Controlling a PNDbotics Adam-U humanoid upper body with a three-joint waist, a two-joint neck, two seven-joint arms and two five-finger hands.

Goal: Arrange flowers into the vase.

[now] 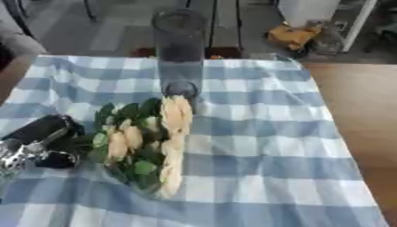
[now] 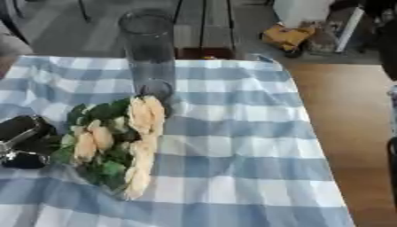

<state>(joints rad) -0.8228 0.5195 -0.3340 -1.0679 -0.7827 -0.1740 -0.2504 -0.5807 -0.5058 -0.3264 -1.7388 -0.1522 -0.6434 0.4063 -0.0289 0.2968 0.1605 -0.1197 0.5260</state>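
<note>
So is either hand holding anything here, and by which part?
Cannot be told: the left hand lies against the stem end of the cream rose bunch with green leaves, its fingers unclear. The right hand isn't visible.

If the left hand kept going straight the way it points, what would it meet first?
Most likely the bunch of flowers lying just beyond the left hand on the checked cloth; the glass vase stands farther back, off that line. Depth is uncertain.
</note>
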